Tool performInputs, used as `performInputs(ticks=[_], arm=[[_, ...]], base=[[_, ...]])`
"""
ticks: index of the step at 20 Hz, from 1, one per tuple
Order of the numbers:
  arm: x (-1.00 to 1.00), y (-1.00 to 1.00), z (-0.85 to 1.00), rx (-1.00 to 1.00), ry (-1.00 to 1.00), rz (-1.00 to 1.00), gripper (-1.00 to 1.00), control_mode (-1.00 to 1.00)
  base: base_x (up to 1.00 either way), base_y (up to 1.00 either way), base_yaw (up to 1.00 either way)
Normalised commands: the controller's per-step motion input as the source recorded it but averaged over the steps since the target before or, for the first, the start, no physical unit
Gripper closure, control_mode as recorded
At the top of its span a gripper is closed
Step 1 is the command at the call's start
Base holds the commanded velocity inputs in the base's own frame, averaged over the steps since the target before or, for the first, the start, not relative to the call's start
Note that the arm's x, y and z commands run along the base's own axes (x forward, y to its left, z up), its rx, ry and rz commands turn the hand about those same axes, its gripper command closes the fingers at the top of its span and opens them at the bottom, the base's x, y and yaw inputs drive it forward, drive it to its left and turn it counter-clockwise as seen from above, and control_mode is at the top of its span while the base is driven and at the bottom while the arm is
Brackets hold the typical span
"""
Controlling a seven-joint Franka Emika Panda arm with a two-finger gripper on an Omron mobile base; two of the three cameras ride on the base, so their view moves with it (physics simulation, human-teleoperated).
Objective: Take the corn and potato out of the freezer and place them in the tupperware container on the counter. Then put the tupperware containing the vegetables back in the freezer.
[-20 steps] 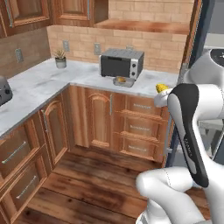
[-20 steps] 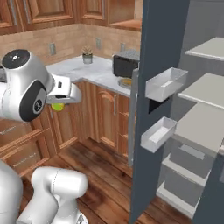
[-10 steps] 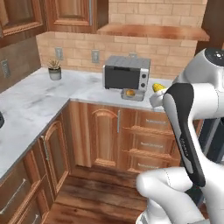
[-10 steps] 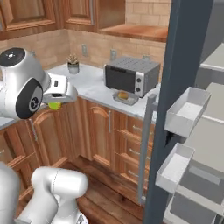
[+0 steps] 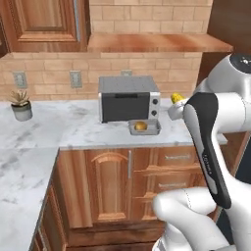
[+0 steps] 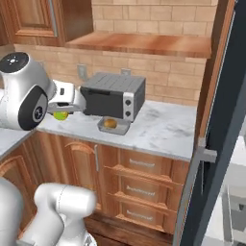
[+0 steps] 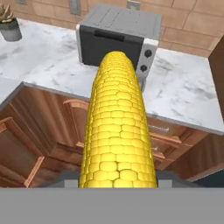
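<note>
My gripper (image 7: 117,178) is shut on the corn (image 7: 117,127), a bright yellow knobbly cob that runs up the middle of the hand view. The corn (image 5: 177,99) pokes out beside the white arm, held in the air short of the counter (image 5: 63,128). From the right base view the gripper (image 6: 65,108) hangs left of the toaster oven, with the corn (image 6: 61,115) under it. The grey tupperware container (image 5: 156,128) sits on the counter in front of the oven, and the golden-brown potato (image 5: 140,126) lies in it. The freezer (image 6: 226,144) door stands open at the right.
A grey toaster oven (image 5: 128,98) stands right behind the tray (image 6: 123,129). A small potted plant (image 5: 21,105) sits at the counter's far left. A wooden wall shelf (image 5: 157,43) hangs above. Wooden drawers (image 6: 144,185) lie below the counter (image 6: 163,127).
The base has driven and turned, so the whole scene has slid: the toaster oven and tray now sit near the centre and closer. The corn stays in the grip.
</note>
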Motion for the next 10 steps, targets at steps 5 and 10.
performInputs(ticks=[5, 10], arm=[[0.00, 0.00, 0.00, 0.00, 0.00, 0.00, 1.00, 1.00], [0.00, 0.00, 0.00, 0.00, 0.00, 0.00, 1.00, 1.00]], base=[[0.55, 0.21, -0.34], [0.50, 0.27, -0.31]])
